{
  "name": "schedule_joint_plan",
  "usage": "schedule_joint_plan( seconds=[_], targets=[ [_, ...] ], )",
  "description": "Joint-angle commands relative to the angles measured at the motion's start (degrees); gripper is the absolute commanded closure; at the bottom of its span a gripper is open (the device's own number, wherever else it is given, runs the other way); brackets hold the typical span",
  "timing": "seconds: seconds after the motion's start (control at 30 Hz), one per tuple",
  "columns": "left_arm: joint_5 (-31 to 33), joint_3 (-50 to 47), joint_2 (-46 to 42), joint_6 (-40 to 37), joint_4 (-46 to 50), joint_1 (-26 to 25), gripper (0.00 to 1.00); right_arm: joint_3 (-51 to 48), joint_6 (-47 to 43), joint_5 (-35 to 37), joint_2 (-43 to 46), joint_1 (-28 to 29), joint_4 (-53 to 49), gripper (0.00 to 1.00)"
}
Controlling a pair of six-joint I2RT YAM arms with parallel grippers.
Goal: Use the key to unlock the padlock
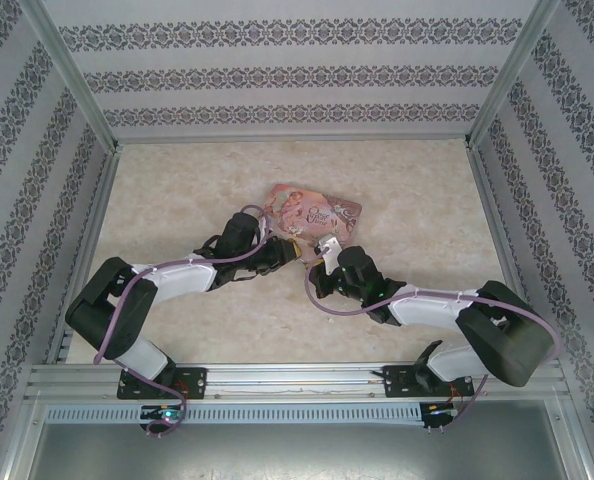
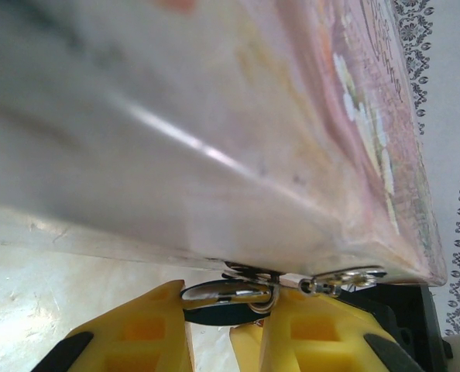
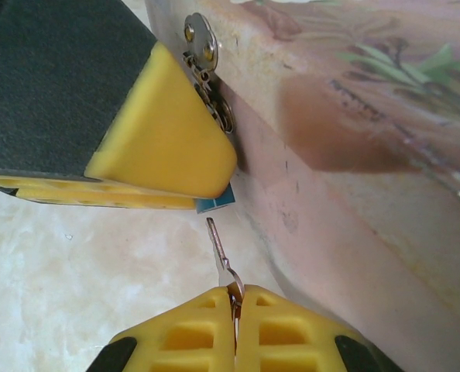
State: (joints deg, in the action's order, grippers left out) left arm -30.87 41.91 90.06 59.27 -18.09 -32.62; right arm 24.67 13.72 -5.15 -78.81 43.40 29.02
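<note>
The padlock [image 2: 214, 312], dark teal with a thin silvery shackle [image 2: 267, 301], hangs from the hasp at the pink tin's [image 2: 214, 116] front edge. My left gripper [image 2: 222, 310] is shut on its body, yellow fingers on either side. In the right wrist view a blue corner of the padlock [image 3: 216, 203] peeks out under the left gripper's finger [image 3: 160, 132]. My right gripper [image 3: 235, 298] is shut on the key [image 3: 221, 244]. The key's thin shaft points up at that blue corner, its tip a short gap below it. From above, both grippers [image 1: 282, 250] [image 1: 324, 256] meet at the tin's near edge.
The pink illustrated tin [image 1: 312, 212] lies mid-table on the marbled surface [image 1: 177, 200], and its side wall [image 3: 354, 155] rises close beside the key. A metal hasp plate [image 3: 202, 37] sits on the tin above the left finger. Patterned walls enclose the table.
</note>
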Motion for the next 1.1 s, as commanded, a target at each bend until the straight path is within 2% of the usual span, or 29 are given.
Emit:
schedule_joint_plan(
  seconds=[0.0,1.07],
  targets=[
    [-3.1,1.3,0.3,1.8,-4.4,-0.8,0.92,1.3,0.5,1.1,-0.7,0.7,1.2,1.00],
    [-3.1,1.1,0.1,2.3,-4.4,-1.2,0.92,-0.5,2.1,3.5,1.1,0.2,5.9,1.00]
  ],
)
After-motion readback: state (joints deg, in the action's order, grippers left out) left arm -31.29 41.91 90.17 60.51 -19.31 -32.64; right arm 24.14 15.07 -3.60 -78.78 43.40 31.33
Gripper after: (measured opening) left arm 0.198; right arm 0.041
